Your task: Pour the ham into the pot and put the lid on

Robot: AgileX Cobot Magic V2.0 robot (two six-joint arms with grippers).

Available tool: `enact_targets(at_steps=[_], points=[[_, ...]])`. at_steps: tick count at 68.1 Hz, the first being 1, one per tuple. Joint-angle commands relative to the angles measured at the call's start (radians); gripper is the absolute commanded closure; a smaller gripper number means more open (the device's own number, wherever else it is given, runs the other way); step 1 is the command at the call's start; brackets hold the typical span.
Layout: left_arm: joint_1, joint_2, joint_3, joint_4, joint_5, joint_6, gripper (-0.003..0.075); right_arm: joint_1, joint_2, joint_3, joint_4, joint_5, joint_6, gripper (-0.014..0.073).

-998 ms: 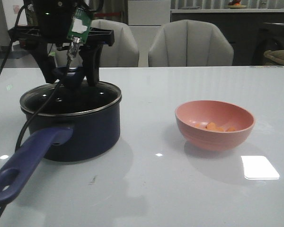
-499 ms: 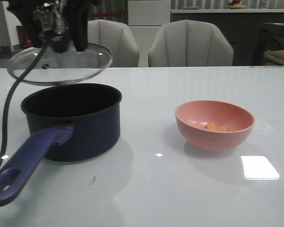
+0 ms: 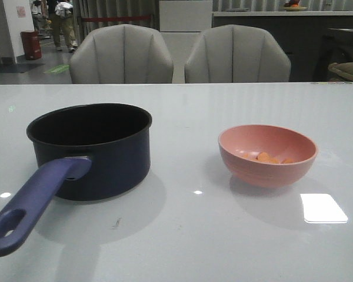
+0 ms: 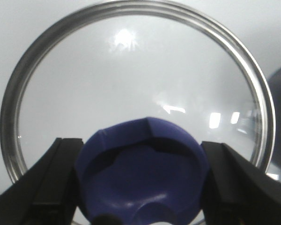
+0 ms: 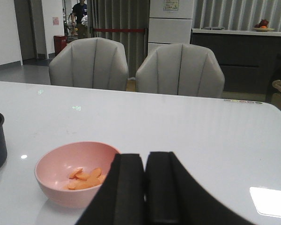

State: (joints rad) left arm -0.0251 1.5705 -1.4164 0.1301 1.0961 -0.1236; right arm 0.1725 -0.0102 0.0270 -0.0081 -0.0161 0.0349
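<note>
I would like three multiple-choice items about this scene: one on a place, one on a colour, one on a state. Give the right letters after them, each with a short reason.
1. Where is the ham?
A. in the pot
B. in the pink bowl
C. loose on the table

2. What colour is the handle of the pot?
A. purple-blue
B. red
C. white

3. What is the state of the left hand?
A. open and empty
B. shut on the pot handle
C. shut on the knob of the lid

Answers:
1. B, the orange chunks lie at the bottom of the pink bowl, while the pot stands uncovered and looks dark inside.
2. A, the long handle toward the camera is purple-blue.
3. C, in the left wrist view the two fingers press on the blue knob of the lid.
</note>
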Motion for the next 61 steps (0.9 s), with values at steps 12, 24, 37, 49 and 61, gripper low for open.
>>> enact_targets(at_steps=[12, 24, 37, 49, 61], points=[[0.103, -0.027, 0.198, -0.071, -0.279, 0.036, 0.0439, -0.005, -0.020, -0.005, 0.001, -0.090, -0.011, 0.0456], [0.103, 0.034, 0.257, -0.071, -0.359, 0.036, 0.0439, -0.005, -0.020, -0.005, 0.001, -0.090, -0.011, 0.0456], [0.103, 0.116, 0.256, -0.073, -0.361, 0.036, 0.0439, -0.005, -0.020, -0.005, 0.001, -0.090, -0.011, 0.0456], [0.092, 0.161, 0.256, -0.070, -0.371, 0.079, 0.0384, -0.005, -0.020, -0.005, 0.001, -0.090, -0.011, 0.0456], [0.060, 0.162, 0.256, -0.068, -0.389, 0.087, 0.0163, -0.005, -0.020, -0.005, 0.001, -0.090, -0.011, 0.0456]])
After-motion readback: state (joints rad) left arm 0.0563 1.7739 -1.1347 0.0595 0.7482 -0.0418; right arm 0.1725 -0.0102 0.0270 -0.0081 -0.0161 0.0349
